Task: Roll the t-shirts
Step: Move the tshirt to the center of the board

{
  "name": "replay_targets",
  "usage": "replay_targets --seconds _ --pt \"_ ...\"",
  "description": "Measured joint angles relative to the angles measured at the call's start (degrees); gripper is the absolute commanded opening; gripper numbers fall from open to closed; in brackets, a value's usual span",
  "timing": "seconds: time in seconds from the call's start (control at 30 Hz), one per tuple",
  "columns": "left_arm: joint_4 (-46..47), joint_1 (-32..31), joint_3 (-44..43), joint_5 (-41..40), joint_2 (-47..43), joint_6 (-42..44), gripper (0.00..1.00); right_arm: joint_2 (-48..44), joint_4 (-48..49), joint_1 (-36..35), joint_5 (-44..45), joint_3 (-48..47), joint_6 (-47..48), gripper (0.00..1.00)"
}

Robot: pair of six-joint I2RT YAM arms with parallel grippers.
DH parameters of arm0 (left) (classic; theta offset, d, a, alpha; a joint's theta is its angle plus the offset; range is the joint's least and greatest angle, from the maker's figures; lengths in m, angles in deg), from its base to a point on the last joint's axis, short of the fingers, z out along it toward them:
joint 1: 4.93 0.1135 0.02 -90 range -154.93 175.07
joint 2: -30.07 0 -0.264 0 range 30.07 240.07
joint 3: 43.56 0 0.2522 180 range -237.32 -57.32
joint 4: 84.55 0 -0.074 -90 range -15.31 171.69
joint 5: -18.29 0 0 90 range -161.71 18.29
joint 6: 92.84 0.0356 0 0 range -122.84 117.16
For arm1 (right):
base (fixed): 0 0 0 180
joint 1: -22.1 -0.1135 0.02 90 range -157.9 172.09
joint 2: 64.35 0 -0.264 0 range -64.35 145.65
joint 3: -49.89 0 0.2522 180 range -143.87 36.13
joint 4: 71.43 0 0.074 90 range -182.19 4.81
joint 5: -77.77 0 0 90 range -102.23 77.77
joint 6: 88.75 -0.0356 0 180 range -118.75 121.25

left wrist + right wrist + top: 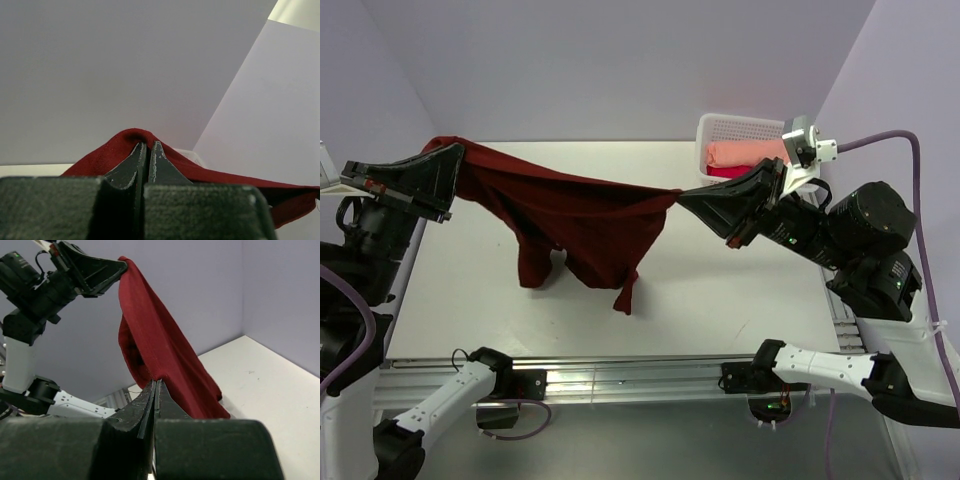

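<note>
Left hand (453, 152), upper left of the top view: fingers pressed together on a fold of the maroon shirt (582, 215). Its wrist view shows cloth humped over the closed tips. Right hand (684, 197), right of centre: likewise clamped on the shirt's far edge, with cloth running straight out of the closed tips in its wrist view.

Shirt position: strung between the two hands above the bench (740, 290). The top edge is taut and slopes from upper left down toward the right hand. The body hangs below that line in folds. Its lowest parts, at frame centre, touch or nearly touch the bench; cannot tell which.

Why held so (judgement): a two-point lift with the hands well apart lets the weight pull wrinkles out, so the shirt can be laid flat before rolling. Which part of the garment each hand has, I cannot tell.

Other shirts: peach shirt (745, 152) and pink shirt (725, 172) lie in the white basket (712, 128), upper right, just behind the right hand.

Stage: spreading; rolling not yet begun. The next move calls for regripping with the left hand while the right stays closed.

Risk: cloth slipping from a thin pinch.
</note>
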Motion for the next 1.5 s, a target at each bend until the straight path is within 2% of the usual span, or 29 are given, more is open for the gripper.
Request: replay_targets --seconds 0.33,0.57,0.7,0.87,1.03,1.1,1.2,1.23,1.27,1.3,1.33,1.37,1.4,1.43,1.5 --pt "-0.31 0.00 0.17 2.23 0.09 -2.34 0.00 0.42 -2.47 0.00 -0.90 -5.03 -2.45 0.00" --pt "2.16 0.00 0.46 2.80 3.78 -2.29 0.00 3.69 -4.13 0.48 4.22 -8.28 -2.40 0.00" --pt "4.22 0.00 3.82 2.12 8.50 -2.12 0.00 7.72 -3.52 8.24 1.53 -7.08 -3.93 0.00" --pt "6.86 1.44 8.72 0.04 17.92 -1.90 0.00 14.73 -0.48 19.98 -4.70 -1.88 -7.78 0.00" --pt "11.98 12.68 9.57 6.99 32.28 -5.40 0.00 27.34 4.48 28.20 -9.16 -2.08 -11.91 0.00" --pt "13.68 16.00 6.86 7.93 39.67 -6.40 0.00 33.40 5.68 30.71 -9.25 -3.82 -13.49 0.00" --pt "14.05 17.14 -7.65 10.97 56.61 -7.26 0.00 43.56 8.94 34.32 -9.14 -7.61 -16.52 0.00" --pt "13.99 16.96 -13.44 12.13 62.25 -7.30 0.07 46.12 10.43 35.47 -8.90 -7.87 -17.59 0.00" --pt "14.62 16.70 -20.24 13.49 68.28 -7.28 0.42 48.35 11.34 36.81 -8.72 -7.82 -18.82 0.00" --pt "13.25 16.26 -28.15 14.71 74.62 -6.95 0.58 50.84 12.59 38.69 -8.44 -7.23 -20.28 0.00" --pt "11.63 15.76 -35.26 15.47 80.15 -6.80 0.82 52.15 13.40 40.02 -7.96 -6.32 -21.00 0.00" --pt "9.79 15.21 -41.68 15.56 84.91 -6.40 0.94 52.89 13.86 41.07 -7.48 -5.33 -21.59 0.00" --pt "8.37 14.58 -45.20 15.45 88.08 -6.14 0.99 53.42 14.05 42.23 -6.93 -3.89 -22.21 0.00" --pt "6.91 14.05 -45.13 15.08 88.89 -5.92 1.00 53.72 14.16 43.12 -6.45 -3.04 -22.47 0.00" --pt "6.95 12.72 -36.81 13.16 86.16 -5.62 1.00 54.25 14.51 44.68 -5.29 -2.05 -22.93 0.00"
